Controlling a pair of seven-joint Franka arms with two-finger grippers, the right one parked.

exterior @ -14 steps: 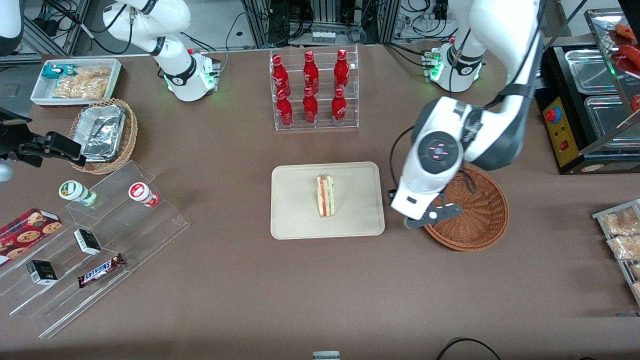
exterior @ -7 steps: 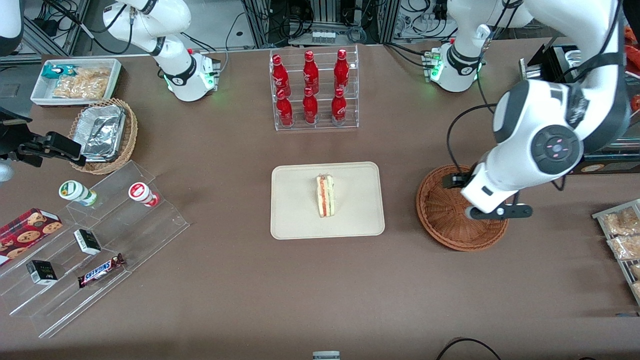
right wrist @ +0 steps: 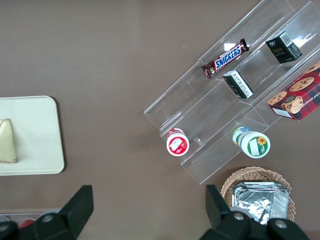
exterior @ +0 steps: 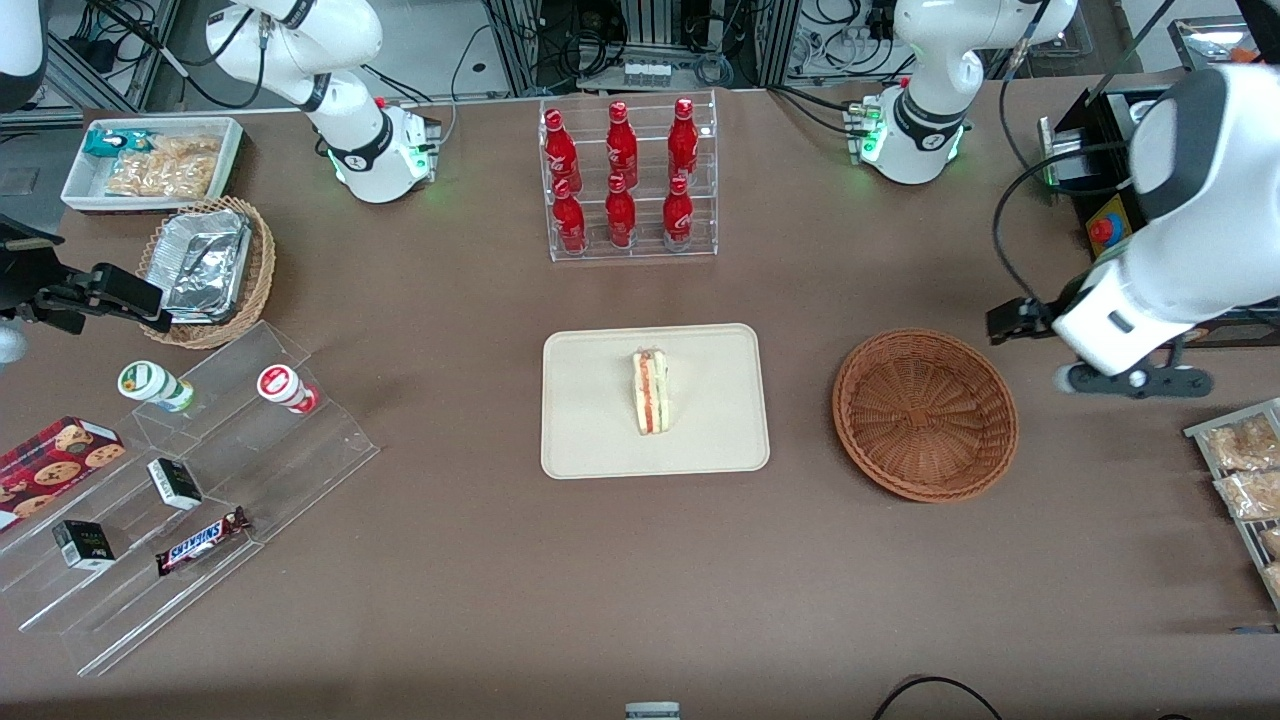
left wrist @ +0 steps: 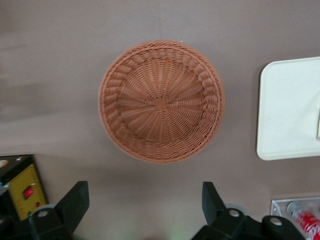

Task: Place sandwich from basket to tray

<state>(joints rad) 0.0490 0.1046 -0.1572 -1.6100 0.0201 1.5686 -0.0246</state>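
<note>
The sandwich (exterior: 651,392), a pale wedge with red and green stripes, lies on the beige tray (exterior: 590,440) at mid-table. The reddish-brown wicker basket (exterior: 925,415) stands beside the tray toward the working arm's end and holds nothing. My left gripper (exterior: 1090,325) hangs raised above the table, beside the basket and farther toward the working arm's end. In the left wrist view the gripper (left wrist: 144,192) is open and empty, with the basket (left wrist: 161,102) and an end of the tray (left wrist: 287,110) in sight. The right wrist view also shows the sandwich (right wrist: 7,141).
A clear rack of red bottles (exterior: 628,180) stands farther from the front camera than the tray. A black appliance with a yellow panel (exterior: 1125,255) and a rack of snack bags (exterior: 1240,470) flank the gripper. A clear stepped display (exterior: 180,480) and a tan foil basket (exterior: 205,268) lie toward the parked arm's end.
My left gripper has moved from above the basket's tray-side edge across the basket toward the working arm's end. The basket now shows whole. The sandwich has not moved.
</note>
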